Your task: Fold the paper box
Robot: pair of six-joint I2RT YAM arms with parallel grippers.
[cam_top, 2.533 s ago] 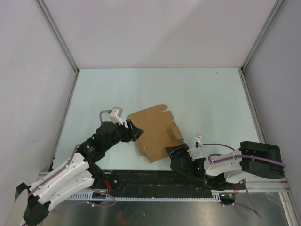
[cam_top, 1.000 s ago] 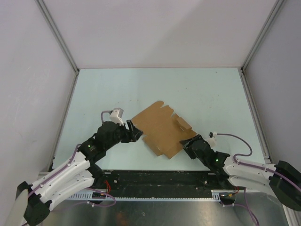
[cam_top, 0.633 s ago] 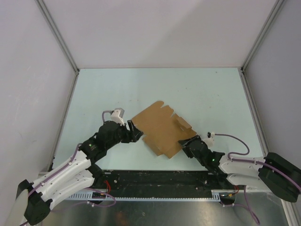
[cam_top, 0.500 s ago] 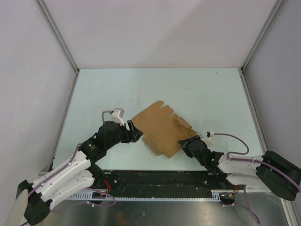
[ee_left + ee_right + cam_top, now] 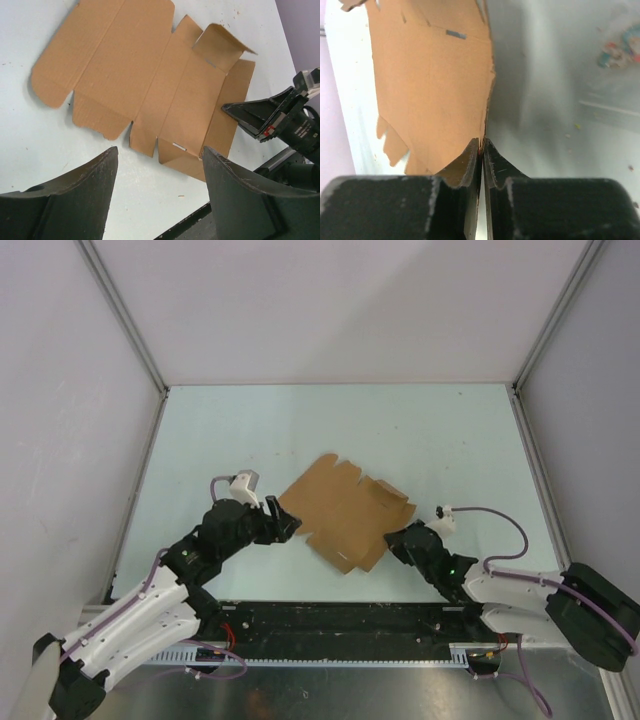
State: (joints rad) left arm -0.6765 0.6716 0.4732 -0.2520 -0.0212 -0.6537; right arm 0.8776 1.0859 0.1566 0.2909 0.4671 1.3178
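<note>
The paper box [image 5: 340, 515] is a flat brown die-cut sheet lying on the pale table, with one small flap [image 5: 392, 498] raised near its right side. My right gripper [image 5: 393, 538] is shut on the sheet's right edge; in the right wrist view the cardboard [image 5: 430, 75] runs edge-on into the pinched fingertips [image 5: 482, 142]. My left gripper [image 5: 283, 520] is open at the sheet's left edge with nothing between its fingers. The left wrist view shows most of the sheet [image 5: 150, 75] beyond my open left gripper [image 5: 160, 152], and the right gripper [image 5: 235, 111] at its far edge.
The black base rail [image 5: 330, 625] runs along the near table edge just below the sheet. Grey enclosure walls with metal frame posts [image 5: 125, 315] close in the left, back and right sides. A small coloured smudge [image 5: 620, 50] marks the table.
My right gripper has slid onto the sheet's right edge and shut on it. The sheet shifted slightly. The left arm has hardly moved and stays open.
</note>
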